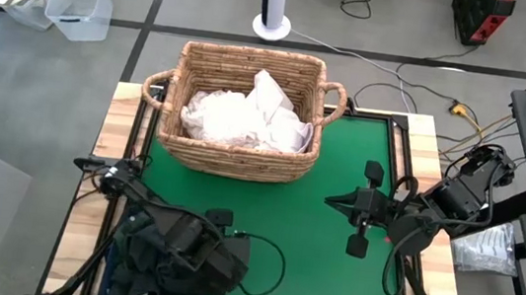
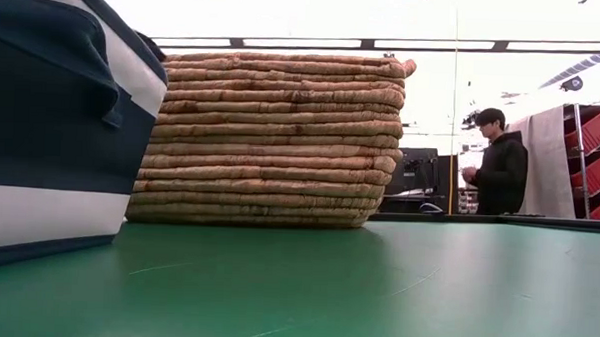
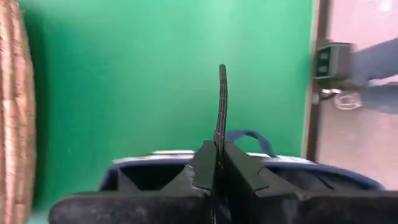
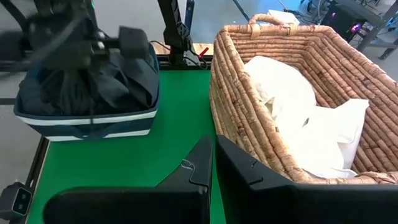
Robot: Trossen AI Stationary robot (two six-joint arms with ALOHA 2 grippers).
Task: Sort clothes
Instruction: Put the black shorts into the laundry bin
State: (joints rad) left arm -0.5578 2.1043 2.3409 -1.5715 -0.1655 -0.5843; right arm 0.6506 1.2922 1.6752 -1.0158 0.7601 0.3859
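Left gripper [image 1: 218,218] pressed together, lower left of the high view, above the bin [image 4: 87,121] | right gripper [image 1: 363,209] pressed together, empty, right of centre over the green mat [image 1: 319,263] | white clothes [image 1: 247,116] in basket [image 1: 237,157], upper centre | dark clothes [image 4: 81,87] in bin

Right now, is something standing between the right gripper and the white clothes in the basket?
Yes: the wicker basket wall rises between the right gripper and the white clothes. Above the rim, nothing visible blocks.
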